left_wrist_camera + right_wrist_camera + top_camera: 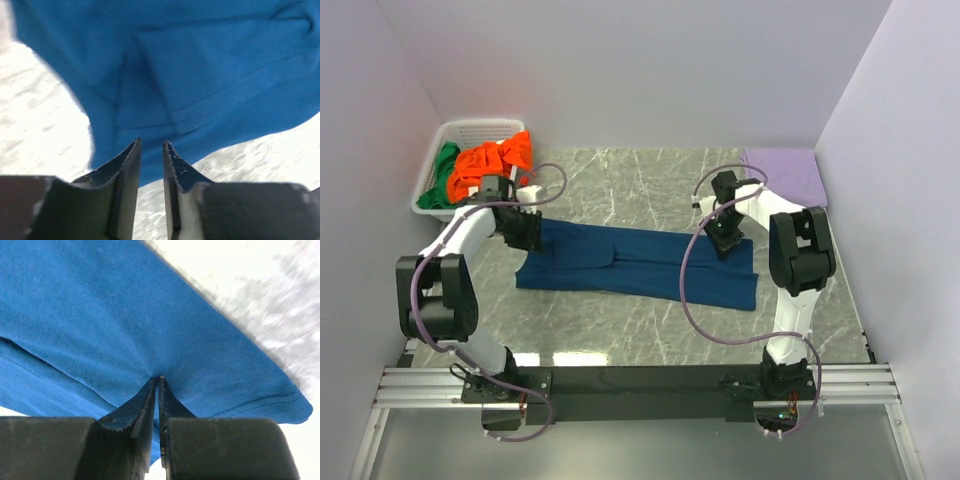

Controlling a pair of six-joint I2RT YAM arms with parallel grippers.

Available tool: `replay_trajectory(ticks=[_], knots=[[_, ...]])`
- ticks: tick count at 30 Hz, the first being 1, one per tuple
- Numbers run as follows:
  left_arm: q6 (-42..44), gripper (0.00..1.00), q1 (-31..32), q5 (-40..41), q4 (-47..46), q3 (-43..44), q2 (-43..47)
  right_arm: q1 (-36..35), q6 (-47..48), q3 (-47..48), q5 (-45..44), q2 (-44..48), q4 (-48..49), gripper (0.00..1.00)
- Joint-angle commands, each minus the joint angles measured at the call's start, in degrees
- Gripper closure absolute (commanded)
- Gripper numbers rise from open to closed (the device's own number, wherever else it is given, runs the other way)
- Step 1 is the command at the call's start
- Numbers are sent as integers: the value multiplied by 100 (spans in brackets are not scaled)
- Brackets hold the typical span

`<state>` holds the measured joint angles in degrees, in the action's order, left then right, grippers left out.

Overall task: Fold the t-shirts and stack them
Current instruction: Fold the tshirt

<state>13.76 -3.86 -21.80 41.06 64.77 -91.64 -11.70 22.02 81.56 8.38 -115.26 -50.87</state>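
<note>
Mid-fold on the navy t-shirt (640, 265), by the look of it: already narrowed into a long strip, lying flat across the middle of the table (620, 185). Not stacked on anything yet. Pinching the right end with the right gripper (159, 377), clamped tight on a little pucker of cloth not far from the hem. Hovering at the left end with the left gripper (151, 146), parted just a crack and gripping nothing, tips low by the cloth edge.

Next up, probably: need a proper bite on that left end, then one end carried over onto the other to halve the strip. Calls for lifting both sides evenly, or else risks dragging the whole thing sideways and undoing the fold.

From the top camera: get the full layout, plus the orange t-shirt (495, 158) and green t-shirt (445, 170) heaped in the basket (460, 126) at the far left corner, waiting their turn. Can't read either finger gap from up there, though. From the wrist cams: get the gap and the pinch up close, but lose the basket entirely. Hard to tell from the blurry left wrist shot if touching the cloth edge or stopping just short of it.
</note>
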Motion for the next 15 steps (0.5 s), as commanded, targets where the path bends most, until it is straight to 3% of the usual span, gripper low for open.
replay_trajectory(ticks=[1,10,15], knots=[[-785,72,306,211,-317,0,-222,81,171,-473,-153,179,-160,87],[-1218,82,763,642,-888,210,-1171,63,250,-1493,234,697,-265,88],[-893,84,799,1037,-793,1852,-2550,-182,268,-1880,829,839,-441,88]])
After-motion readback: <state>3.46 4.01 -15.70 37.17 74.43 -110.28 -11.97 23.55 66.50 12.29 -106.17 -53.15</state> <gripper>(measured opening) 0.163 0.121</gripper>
